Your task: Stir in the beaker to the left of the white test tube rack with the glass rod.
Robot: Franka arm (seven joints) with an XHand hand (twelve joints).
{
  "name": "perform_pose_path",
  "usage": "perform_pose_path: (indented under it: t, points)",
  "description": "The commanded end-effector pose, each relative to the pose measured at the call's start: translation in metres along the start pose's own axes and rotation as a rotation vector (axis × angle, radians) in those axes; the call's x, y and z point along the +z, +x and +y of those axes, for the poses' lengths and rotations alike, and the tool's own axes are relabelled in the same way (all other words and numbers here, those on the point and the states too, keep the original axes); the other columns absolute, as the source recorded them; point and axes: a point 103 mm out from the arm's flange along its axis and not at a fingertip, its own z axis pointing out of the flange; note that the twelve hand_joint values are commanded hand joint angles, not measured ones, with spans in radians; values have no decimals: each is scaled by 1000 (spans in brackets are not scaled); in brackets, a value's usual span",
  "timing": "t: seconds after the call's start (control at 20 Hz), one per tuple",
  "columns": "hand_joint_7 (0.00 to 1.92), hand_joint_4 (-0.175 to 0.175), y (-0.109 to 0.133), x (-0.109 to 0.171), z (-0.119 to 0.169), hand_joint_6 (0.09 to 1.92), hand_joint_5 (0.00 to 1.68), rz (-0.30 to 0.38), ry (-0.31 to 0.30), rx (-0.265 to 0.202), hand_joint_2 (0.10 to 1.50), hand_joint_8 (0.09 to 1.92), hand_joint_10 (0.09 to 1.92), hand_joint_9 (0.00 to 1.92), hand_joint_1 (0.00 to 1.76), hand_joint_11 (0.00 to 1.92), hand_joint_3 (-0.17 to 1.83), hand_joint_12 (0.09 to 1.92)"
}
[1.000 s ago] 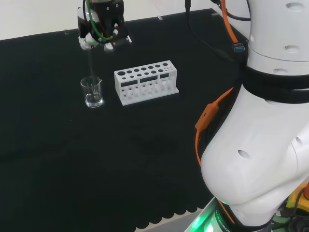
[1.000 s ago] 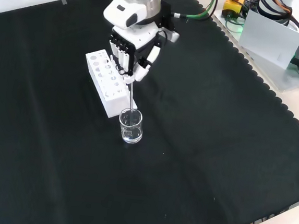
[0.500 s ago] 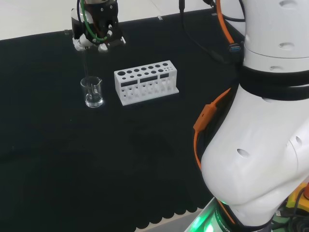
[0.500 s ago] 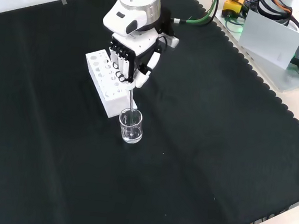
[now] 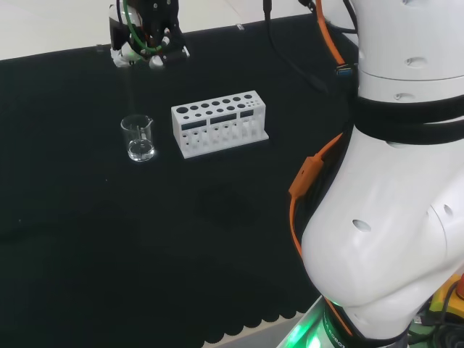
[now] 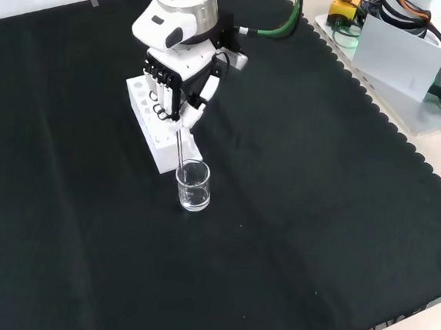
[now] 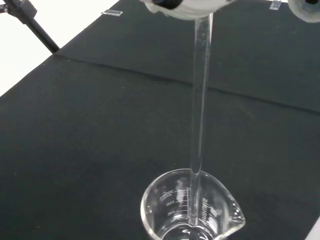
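Observation:
A small clear glass beaker [image 5: 138,138] stands on the black cloth, left of the white test tube rack [image 5: 220,123] in the head view. In the front view the beaker [image 6: 193,186] stands just in front of the rack [image 6: 152,128]. The hand [image 6: 177,88] hangs above the beaker, its fingers curled round the top of a thin glass rod [image 6: 180,148]. The rod [image 7: 200,100] points straight down, and its lower end is down inside the beaker [image 7: 192,210]. In the head view the hand [image 5: 145,40] is high above the beaker.
The arm's white links [image 5: 391,181] take up the right of the head view. Beyond the cloth's scalloped edge at the front view's top right lie a grey box [image 6: 392,53] and cables. A black stand leg [image 7: 30,20] shows in the wrist view.
The hand has stayed at the same height with the rod, keeping its tip inside the beaker. In the front view the hand has drifted left. The beaker has stayed put.

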Motion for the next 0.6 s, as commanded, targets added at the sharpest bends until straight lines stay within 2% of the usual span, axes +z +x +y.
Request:
perform_pose_path:
  t: [0.05, 0.35, 0.6]
  points:
    - [1501, -175, -14, -3, -16, 87, 1451, -9, 8, 19, 1029, 331, 165, 1828, 1334, 1583, -175, 623]
    - [1500, -175, -6, -4, -34, 87, 1450, -30, 9, 17, 1030, 334, 165, 1829, 1334, 1583, -175, 624]
    - [1499, -175, 9, -1, -32, 87, 1450, -20, 16, 5, 1030, 337, 164, 1830, 1333, 1582, -175, 625]
